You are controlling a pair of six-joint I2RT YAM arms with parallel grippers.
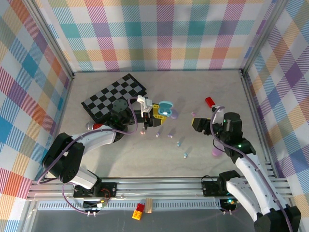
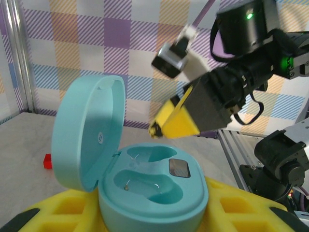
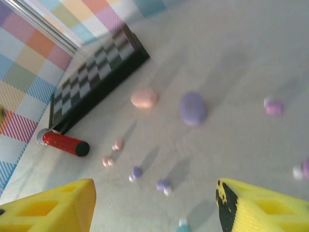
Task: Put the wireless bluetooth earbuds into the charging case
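Two hands in play. My left hand (image 1: pixel 157 112) is clamped on the teal charging case (image 2: pixel 149 188), lid up, both wells empty. My right hand (image 3: pixel 155 198) is wide, nothing between its fingers, hovering over the bench (image 3: pixel 231 58). Earbuds (image 3: pixel 136 172) lie loose on the bench below it, pink, purple and teal, near the shut pink case (image 3: pixel 144 97) and purple case (image 3: pixel 193 108).

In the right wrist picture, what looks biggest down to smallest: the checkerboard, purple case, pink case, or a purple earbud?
1. checkerboard
2. purple case
3. pink case, nearly the same as the purple one, so unsure
4. purple earbud
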